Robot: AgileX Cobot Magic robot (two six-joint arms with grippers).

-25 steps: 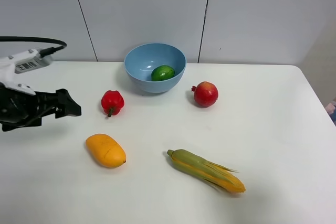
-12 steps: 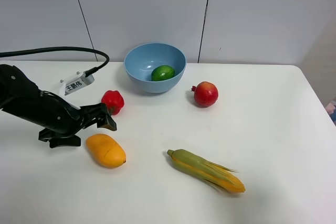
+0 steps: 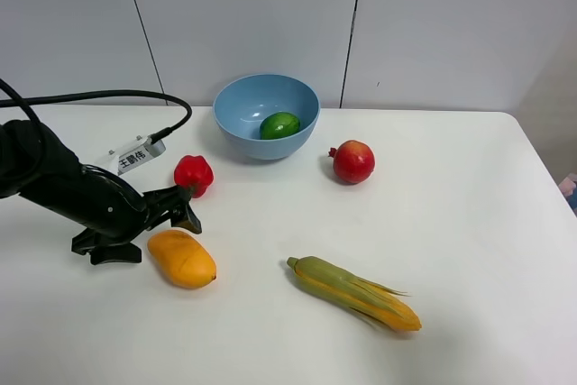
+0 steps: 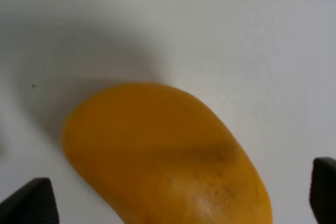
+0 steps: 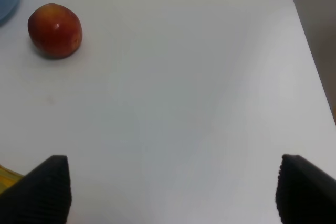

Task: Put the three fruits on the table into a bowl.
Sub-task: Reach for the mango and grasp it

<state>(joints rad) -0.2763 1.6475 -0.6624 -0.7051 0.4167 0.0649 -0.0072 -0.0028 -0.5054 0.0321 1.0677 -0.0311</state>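
The orange-yellow mango lies on the white table at the front left. My left gripper is open and hangs low, just behind the mango's back end. In the left wrist view the mango fills the space ahead of the open gripper, not held. The green lime lies inside the light-blue bowl at the back. The red pomegranate stands right of the bowl; it also shows in the right wrist view. My right gripper is open and empty, and out of the exterior view.
A red bell pepper sits just behind my left gripper. A corn cob lies at the front middle. The left arm's cable arcs over the table's left side. The table's right edge shows in the right wrist view.
My left arm has swung from the table's left edge to the right and down, ending just behind the mango. The fruits, pepper and corn have not moved.
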